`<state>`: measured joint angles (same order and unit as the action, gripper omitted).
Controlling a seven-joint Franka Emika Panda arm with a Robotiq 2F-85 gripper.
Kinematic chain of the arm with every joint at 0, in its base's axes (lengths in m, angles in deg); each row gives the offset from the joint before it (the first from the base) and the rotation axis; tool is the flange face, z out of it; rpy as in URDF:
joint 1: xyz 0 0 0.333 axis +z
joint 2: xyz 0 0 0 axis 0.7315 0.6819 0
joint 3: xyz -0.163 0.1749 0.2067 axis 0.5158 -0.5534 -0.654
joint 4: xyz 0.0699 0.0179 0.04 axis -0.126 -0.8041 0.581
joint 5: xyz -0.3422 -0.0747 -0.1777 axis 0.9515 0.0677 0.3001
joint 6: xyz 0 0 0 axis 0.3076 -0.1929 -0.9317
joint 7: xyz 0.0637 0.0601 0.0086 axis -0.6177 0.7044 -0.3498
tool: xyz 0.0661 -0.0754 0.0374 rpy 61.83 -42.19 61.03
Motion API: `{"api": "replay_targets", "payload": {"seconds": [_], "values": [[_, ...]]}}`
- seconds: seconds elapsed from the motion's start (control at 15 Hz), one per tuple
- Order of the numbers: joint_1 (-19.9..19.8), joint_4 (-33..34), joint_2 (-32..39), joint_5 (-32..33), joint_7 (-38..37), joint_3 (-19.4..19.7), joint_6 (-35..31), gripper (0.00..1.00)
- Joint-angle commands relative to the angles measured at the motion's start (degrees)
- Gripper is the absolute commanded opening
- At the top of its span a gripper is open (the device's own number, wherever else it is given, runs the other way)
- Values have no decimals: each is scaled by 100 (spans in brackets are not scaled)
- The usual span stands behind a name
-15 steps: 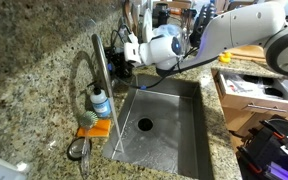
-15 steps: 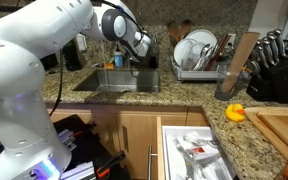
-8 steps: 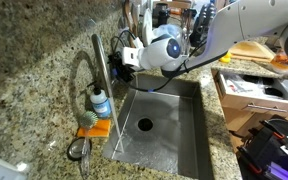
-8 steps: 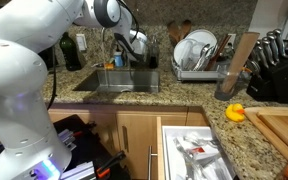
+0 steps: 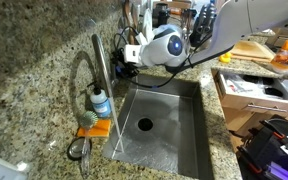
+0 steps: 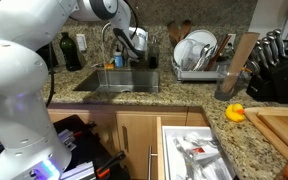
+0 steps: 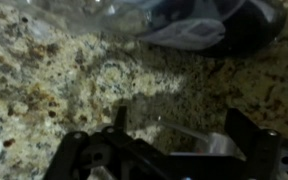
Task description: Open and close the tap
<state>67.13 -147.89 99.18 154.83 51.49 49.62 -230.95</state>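
Note:
The tap (image 5: 98,78) is a tall brushed-silver column with an arched spout, standing at the sink's back edge; it also shows as the tap (image 6: 108,42). My gripper (image 5: 118,60) sits just behind the column, over the granite by the wall, and appears again as the gripper (image 6: 141,44). In the wrist view the gripper (image 7: 181,126) is open. Its dark fingers (image 7: 242,128) stand wide apart over the speckled counter, and a thin silver lever (image 7: 189,131) lies between them, with no visible contact.
A steel sink (image 5: 169,125) lies below the tap. A small soap bottle (image 5: 101,103), an orange sponge (image 5: 94,128) and a scrubber (image 5: 77,150) sit beside the column. A dish rack (image 6: 199,50), knife block (image 6: 274,65), yellow duck (image 6: 235,112) and open drawer (image 6: 199,150) are off to the side.
The arm's upper links have risen and swung a little, while the gripper has stayed close behind the tap column. The tap itself looks the same.

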Motion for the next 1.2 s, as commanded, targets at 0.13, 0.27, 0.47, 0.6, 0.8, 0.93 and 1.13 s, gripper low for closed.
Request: {"api": "replay_targets", "payload": {"seconds": [0.13,0.27,0.47,0.6,0.8,0.93,1.13], "values": [[-39,502,272,377,-181,282,-17,100],[-40,495,290,363,-181,263,-18,100],[-62,824,504,427,-187,218,-232,100],[-24,1206,734,503,-7,234,-296,100],[11,1759,1063,453,338,196,-345,100],[41,1282,776,372,160,231,-162,100],[42,1275,777,371,145,231,-158,100]]}}
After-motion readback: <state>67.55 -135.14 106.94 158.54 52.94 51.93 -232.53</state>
